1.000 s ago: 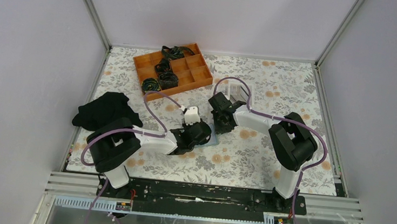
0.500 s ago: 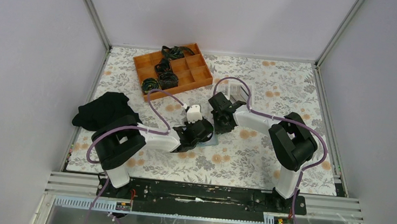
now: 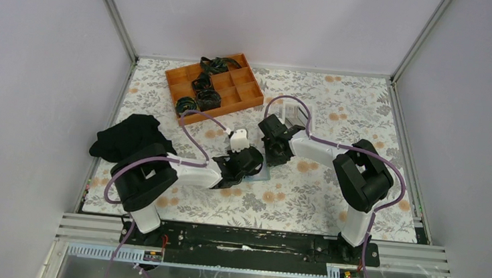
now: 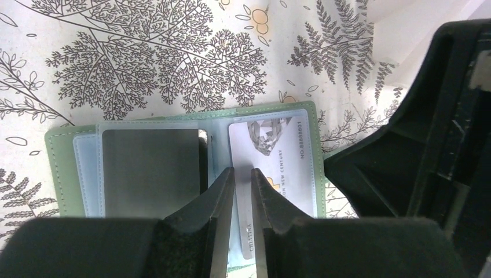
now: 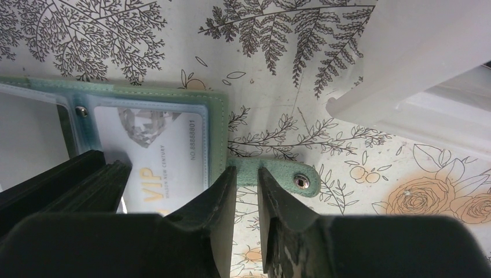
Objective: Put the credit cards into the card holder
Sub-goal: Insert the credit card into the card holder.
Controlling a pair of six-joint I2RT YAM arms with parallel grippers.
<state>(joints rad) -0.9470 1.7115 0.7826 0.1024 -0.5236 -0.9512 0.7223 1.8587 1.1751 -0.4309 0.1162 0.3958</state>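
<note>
While the left gripper [image 4: 242, 191] is narrowing since a second ago, its jaws are pinching the silver card [image 4: 272, 156] at 6 o'clock of the card holder [image 4: 63, 145]; right gripper [image 5: 246, 185] is clamping the holder's snap tab [image 5: 278, 178] at 3 o'clock; insertion seems underway.

Sage-green card holder [image 4: 58, 145] lies open, flat; dark card [image 4: 150, 171] left, silver card [image 4: 278, 156] seemingly sleeved right.
</note>
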